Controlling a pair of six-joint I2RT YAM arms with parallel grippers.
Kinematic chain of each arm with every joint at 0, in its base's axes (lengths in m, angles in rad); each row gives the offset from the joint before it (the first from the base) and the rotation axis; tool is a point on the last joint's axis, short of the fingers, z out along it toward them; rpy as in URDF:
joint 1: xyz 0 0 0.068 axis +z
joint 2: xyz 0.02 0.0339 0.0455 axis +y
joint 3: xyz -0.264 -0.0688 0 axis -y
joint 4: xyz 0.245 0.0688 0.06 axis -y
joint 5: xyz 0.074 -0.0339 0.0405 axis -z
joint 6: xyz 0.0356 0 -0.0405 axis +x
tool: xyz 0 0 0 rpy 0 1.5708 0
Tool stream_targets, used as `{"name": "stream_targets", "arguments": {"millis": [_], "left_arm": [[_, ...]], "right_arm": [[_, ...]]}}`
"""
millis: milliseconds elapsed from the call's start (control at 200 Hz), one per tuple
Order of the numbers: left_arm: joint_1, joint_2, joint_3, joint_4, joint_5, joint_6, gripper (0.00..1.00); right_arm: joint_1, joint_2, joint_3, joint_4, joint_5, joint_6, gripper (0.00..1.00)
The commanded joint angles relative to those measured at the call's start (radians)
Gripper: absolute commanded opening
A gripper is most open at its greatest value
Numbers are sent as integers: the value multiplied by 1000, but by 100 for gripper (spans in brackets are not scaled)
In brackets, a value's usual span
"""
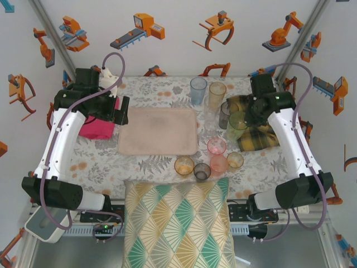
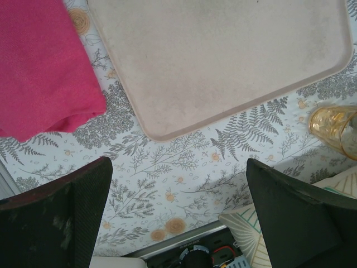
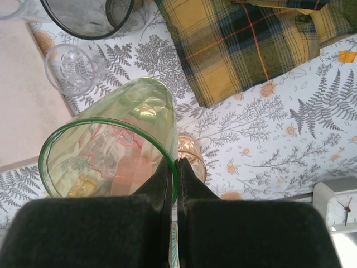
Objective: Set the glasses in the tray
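While right gripper (image 3: pixel 174 164) pinches green glass (image 3: pixel 111 151) by its rim (fingers (image 3: pixel 160 181) almost touching), left gripper (image 2: pixel 178 167) gapes wide, holding nothing, at 9 o'clock of tray (image 1: pixel 159 131). Other glasses (image 1: pixel 216 146) stand off the tray, from its 1 to 5 o'clock.

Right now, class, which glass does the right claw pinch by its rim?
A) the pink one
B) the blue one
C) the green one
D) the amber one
C: in the right wrist view the right claw is closed with the rim of the green glass caught between its two fingers.
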Motion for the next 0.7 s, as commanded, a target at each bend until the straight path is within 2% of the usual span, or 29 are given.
{"name": "stream_targets", "arguments": {"millis": [0, 150, 265, 501, 696], "left_arm": [[-5, -3, 23, 9, -3, -17, 97], [-5, -2, 23, 11, -7, -21, 97], [-4, -4, 26, 13, -10, -22, 97], [1, -27, 11, 13, -20, -31, 97], [25, -56, -13, 26, -26, -39, 97]], "right_arm": [[-2, -31, 69, -58, -25, -19, 0], [34, -15, 139, -88, -29, -19, 0], [110, 30, 228, -118, -4, -14, 0], [278, 205, 469, -137, 1, -1, 0], [337, 365, 622, -86, -20, 3, 0]]}}
